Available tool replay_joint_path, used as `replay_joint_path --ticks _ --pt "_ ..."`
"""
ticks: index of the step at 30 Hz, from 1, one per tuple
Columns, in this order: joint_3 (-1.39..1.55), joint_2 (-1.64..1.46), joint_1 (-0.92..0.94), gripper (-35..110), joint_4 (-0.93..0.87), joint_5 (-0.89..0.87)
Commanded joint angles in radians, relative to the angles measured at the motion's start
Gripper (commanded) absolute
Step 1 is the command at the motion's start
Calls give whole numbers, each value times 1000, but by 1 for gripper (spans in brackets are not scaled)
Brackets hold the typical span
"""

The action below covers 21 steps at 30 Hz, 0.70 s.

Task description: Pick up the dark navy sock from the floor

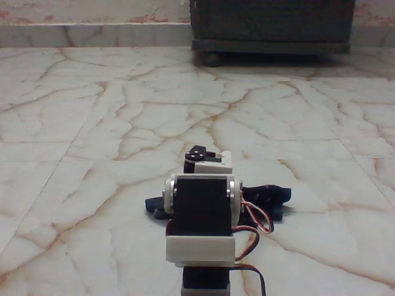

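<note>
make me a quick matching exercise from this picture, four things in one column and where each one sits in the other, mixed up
Things:
1. sock
2. cabinet
3. arm
4. floor

Places in the fixed view:
A. top right, at the far edge, on castors
B. bottom middle, nearest the camera, white and black blocks with wires
C. spread across the whole middle, cream tiles with rusty veins
D. lying flat behind the arm, poking out on both sides of it

Pairs: 1-D, 2-A, 3-B, 4-C
</note>
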State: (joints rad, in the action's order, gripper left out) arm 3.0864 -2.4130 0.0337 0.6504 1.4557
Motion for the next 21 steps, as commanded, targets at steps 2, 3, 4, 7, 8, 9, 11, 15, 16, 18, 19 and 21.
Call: replay_joint_path --ticks 2,3,4,7,8,9,11,15,16,18,19,21 --pt "-3 -29 -2 0 -46 126" --pt "-3 -29 -2 0 -48 126" --pt "-3 -29 -2 0 -49 126" --pt "-3 -29 -5 0 -52 127" --pt "-3 -29 -3 0 -58 129" --pt "-3 -29 -3 0 -58 130" --pt "-3 -29 0 0 -55 129" --pt "-3 -29 -2 0 -74 129" --pt "-3 -29 -2 0 -81 135" --pt "-3 -29 2 0 -81 129" --pt "-3 -29 2 0 -83 124" --pt "-3 -29 2 0 -84 118"
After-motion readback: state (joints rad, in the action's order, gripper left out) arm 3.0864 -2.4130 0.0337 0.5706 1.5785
